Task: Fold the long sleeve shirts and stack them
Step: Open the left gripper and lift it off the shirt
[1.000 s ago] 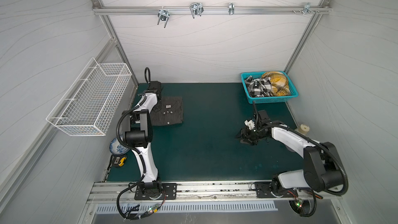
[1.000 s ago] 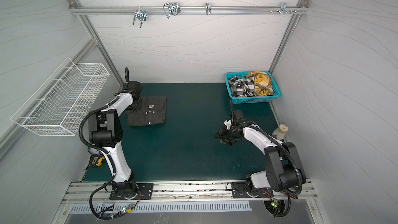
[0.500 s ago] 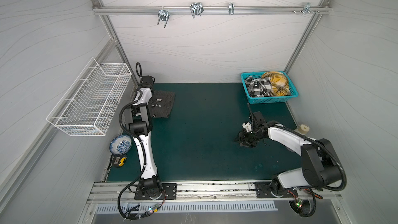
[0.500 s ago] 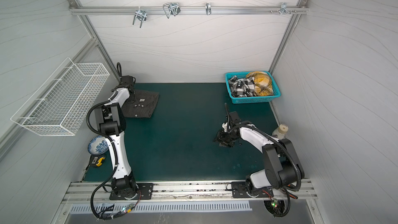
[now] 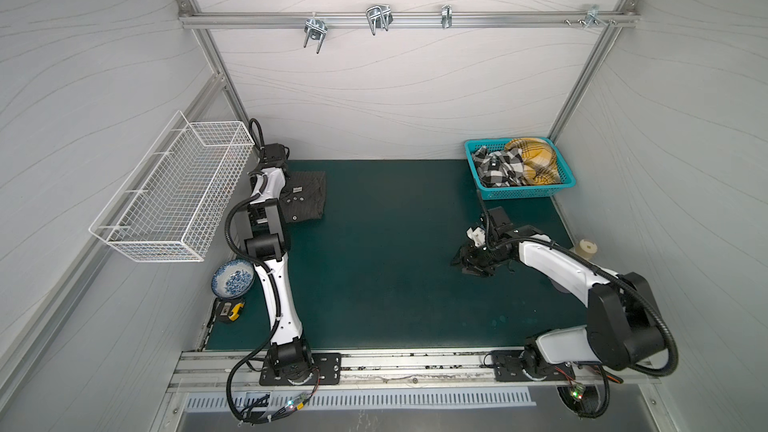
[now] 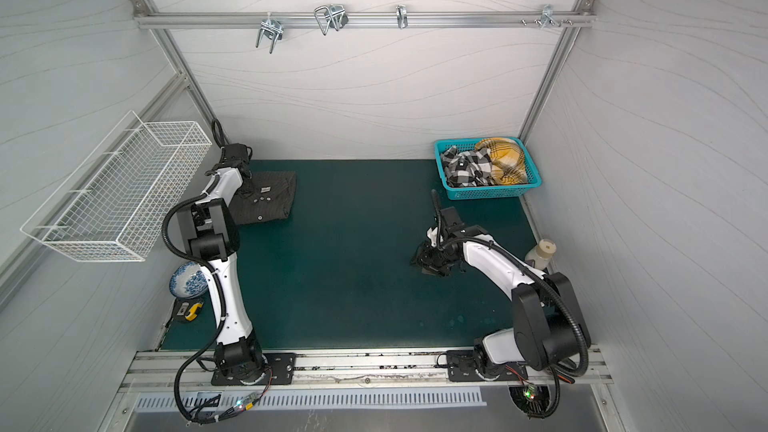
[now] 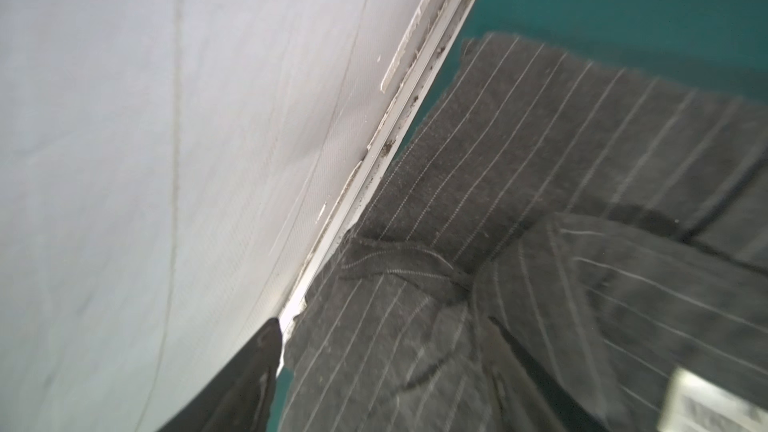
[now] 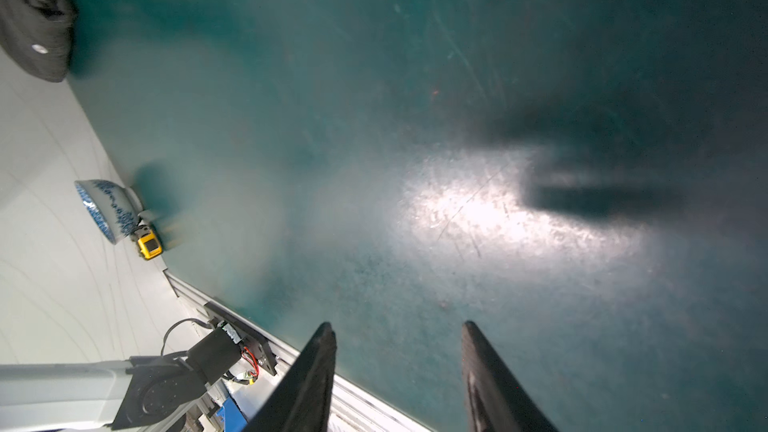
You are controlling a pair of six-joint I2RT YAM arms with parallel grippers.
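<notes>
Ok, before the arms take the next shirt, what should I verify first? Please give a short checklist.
1. striped shirt folded flat on the mat: ok.
2. left fingers free of it: cannot tell, both fingers show apart, but over the shirt.
3. right fingers apart with nothing between: ok.
4. checked shirt and yellow shirt reachable in the basket: ok, both lie crumpled on top.
5. striped shirt clear of the wall rail: not ok, its edge seems to lie against it.
</notes>
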